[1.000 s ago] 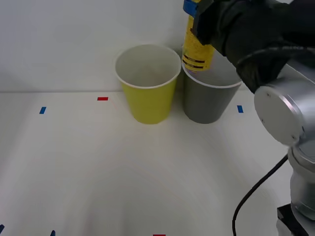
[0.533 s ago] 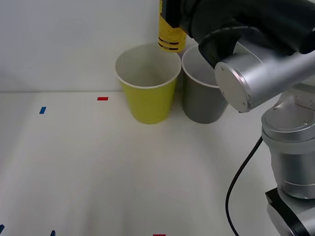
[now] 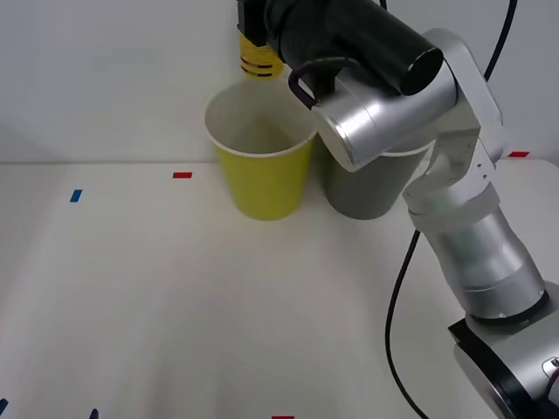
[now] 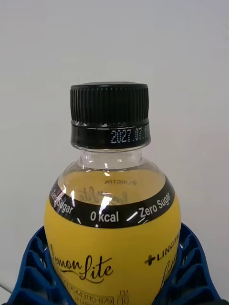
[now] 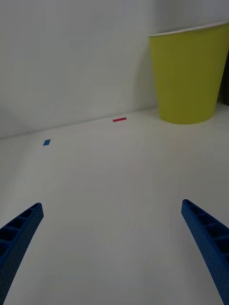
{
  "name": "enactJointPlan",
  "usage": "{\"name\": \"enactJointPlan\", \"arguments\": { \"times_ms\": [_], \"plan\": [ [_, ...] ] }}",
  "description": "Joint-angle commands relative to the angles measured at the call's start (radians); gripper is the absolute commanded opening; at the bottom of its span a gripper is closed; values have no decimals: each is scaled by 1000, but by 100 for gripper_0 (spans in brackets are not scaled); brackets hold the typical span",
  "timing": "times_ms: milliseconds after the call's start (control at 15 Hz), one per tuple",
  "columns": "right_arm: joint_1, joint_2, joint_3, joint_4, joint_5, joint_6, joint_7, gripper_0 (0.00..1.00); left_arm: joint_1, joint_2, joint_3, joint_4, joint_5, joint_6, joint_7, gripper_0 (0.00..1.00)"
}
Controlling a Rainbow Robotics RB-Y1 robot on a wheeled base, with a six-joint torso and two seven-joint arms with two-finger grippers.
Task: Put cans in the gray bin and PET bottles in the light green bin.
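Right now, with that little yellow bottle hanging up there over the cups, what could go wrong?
1. The PET bottle in the right gripper hangs above the far rim of the light green bin, not its middle. Let go here, it might clip the rim and fall behind.
2. The gray bin stands right beside it, so a bounce could land there.
3. The right arm reaches high over both bins and shouldn't knock them.

A white table carries two bins standing upright side by side near its far edge, by the wall: the light green bin on the left and the gray bin just beside it on the right. Small tape marks lie flat on the top: a red mark left of the light green bin and a blue mark farther left.
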Motion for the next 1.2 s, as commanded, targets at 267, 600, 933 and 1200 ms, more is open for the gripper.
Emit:
{"name": "enactJointPlan", "arguments": {
  "times_ms": [267, 600, 933, 1200],
  "plan": [
    [-26, -12, 16, 76, -48, -83, -27, 0, 0, 0, 0, 0, 0, 0, 0, 100],
    [-26, -31, 16, 76, -51, -82, -31, 45, 0, 0, 0, 0, 0, 0, 0, 100],
    [-27, -28, 16, 76, -48, -82, -25, 100, 0, 0, 0, 0, 0, 0, 0, 100],
    [-27, -24, 16, 76, -17, -82, -27, 100, 0, 0, 0, 0, 0, 0, 0, 100]
  ]
}}
